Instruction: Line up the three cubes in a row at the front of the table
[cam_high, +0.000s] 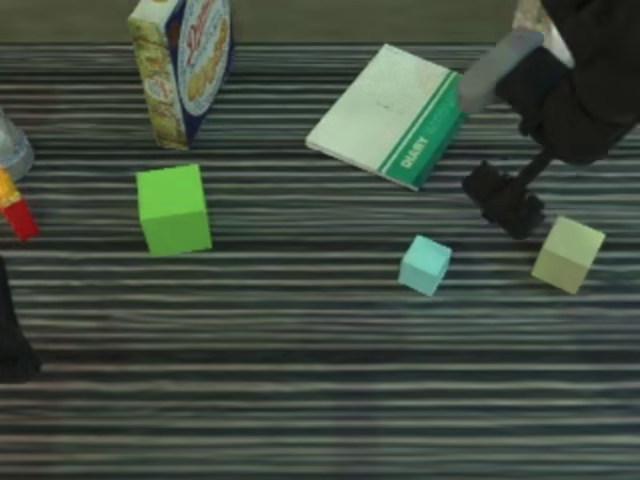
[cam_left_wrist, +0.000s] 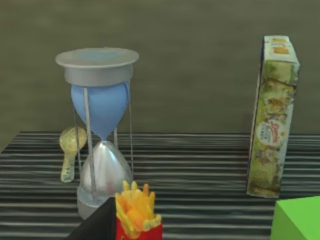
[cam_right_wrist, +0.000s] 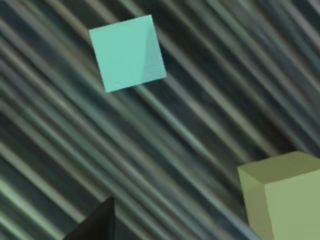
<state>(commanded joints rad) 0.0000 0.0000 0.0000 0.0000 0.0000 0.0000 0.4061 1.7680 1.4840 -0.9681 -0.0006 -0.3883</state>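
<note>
Three cubes rest apart on the striped table (cam_high: 300, 400). The large bright green cube (cam_high: 174, 208) is at mid-left, and its corner (cam_left_wrist: 297, 220) shows in the left wrist view. The small cyan cube (cam_high: 425, 264) lies right of centre, and the olive-yellow cube (cam_high: 567, 254) sits near the right edge. My right gripper (cam_high: 505, 200) hovers open between them, slightly behind, holding nothing. Its wrist view shows one dark fingertip (cam_right_wrist: 100, 222), the cyan cube (cam_right_wrist: 127, 52) and the olive-yellow cube (cam_right_wrist: 282, 197). My left gripper (cam_high: 12, 355) is parked at the left edge, open.
An upright cracker box (cam_high: 180, 65) stands at the back left. A white book with a green spine (cam_high: 395, 115) lies at back centre-right. An hourglass (cam_left_wrist: 100, 130), a fries carton (cam_left_wrist: 136, 212) and a pale spoon (cam_left_wrist: 70, 150) crowd the left edge.
</note>
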